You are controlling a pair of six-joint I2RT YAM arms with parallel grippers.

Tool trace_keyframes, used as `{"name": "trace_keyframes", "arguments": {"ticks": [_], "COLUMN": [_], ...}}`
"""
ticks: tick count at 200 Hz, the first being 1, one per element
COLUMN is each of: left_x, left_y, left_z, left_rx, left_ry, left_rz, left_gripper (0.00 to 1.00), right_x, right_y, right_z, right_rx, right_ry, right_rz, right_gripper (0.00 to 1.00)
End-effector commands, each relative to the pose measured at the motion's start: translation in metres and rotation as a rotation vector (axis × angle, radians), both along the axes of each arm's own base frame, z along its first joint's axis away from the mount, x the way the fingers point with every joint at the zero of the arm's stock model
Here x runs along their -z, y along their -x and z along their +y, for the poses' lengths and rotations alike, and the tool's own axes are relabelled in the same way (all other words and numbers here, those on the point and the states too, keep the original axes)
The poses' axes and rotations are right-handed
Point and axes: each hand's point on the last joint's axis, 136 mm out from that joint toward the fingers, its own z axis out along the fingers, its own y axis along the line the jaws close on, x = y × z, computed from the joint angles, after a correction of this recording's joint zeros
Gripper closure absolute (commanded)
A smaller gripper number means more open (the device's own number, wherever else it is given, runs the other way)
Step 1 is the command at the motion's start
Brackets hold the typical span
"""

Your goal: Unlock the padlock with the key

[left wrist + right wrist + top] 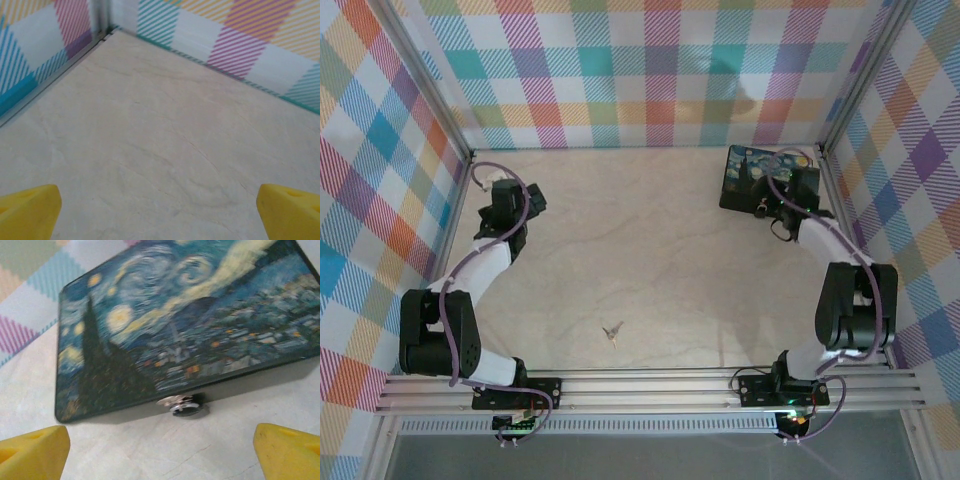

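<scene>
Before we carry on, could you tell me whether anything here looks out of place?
Only the key: it lies alone on the table near the arms' bases, far from the padlock at the box's edge in the far right corner.

The desk (650, 250) lies bare across its middle, with only the key (612, 333) near the front edge, so passage there is free. At the far right corner the box (752, 172) sits close to the checked walls (640, 70), with the padlock (182, 405) at its near edge and bare desk just before it.
</scene>
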Motion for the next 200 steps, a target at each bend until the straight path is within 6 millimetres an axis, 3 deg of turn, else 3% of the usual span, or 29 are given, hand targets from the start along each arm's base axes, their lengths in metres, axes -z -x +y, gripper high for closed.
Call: {"name": "trace_keyframes", "arguments": {"ticks": [1,23,69,100,128,164,200], "left_x": [0.022,0.014,0.001,-0.014,-0.023,-0.027,-0.025], "left_y": [0.025,0.027,0.033,0.033,0.034,0.041,0.047], "left_z": [0.01,-0.005,-0.04,-0.063,-0.071,-0.078,-0.076], "left_rx": [-0.108,-0.071,-0.009,0.036,0.062,0.101,0.11], "left_ry": [0.061,0.078,-0.022,-0.057,-0.052,-0.033,-0.061], "left_rz": [0.126,0.119,0.197,0.185,0.188,0.173,0.226], "left_gripper": [0.0,0.0,0.0,0.0,0.0,0.0,0.0], "right_x": [0.019,0.02,0.026,0.047,0.07,0.091,0.098], "right_y": [0.013,0.002,-0.02,-0.027,-0.03,-0.033,-0.036], "right_z": [-0.022,-0.036,-0.045,-0.05,-0.054,-0.038,0.002], "right_rx": [0.191,0.228,0.222,0.234,0.226,0.14,-0.036], "right_ry": [-0.228,-0.281,-0.325,-0.323,-0.301,-0.359,-0.366], "right_rz": [0.14,0.152,0.194,0.264,0.317,0.335,0.332], "right_gripper": [0.07,0.07,0.07,0.1,0.15,0.28,0.38]}}
